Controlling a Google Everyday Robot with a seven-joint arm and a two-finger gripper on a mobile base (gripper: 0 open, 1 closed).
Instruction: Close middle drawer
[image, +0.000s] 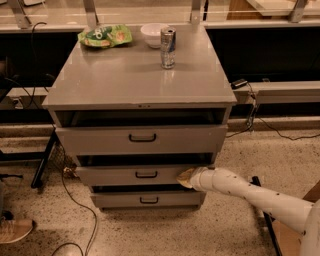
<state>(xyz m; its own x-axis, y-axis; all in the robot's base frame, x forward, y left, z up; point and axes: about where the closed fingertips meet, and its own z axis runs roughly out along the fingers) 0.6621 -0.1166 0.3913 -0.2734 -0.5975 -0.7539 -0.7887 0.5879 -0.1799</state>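
Pincer (186, 177) of mine at middle drawer's (120, 175) right end, lower centre, grip untellable; three drawers (100, 140); tabletop (125, 80) holds one can (168, 47), bowl (152, 34), snack bag (104, 36).

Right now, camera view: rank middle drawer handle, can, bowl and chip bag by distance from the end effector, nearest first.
End effector is at the middle drawer front, right end.
1. Handle, just left of it.
2. Can, up top, toward the back.
3. Bowl, behind the can.
4. Chip bag, back left.

Middle drawer (135, 175) ajar — gripper (186, 177) at front
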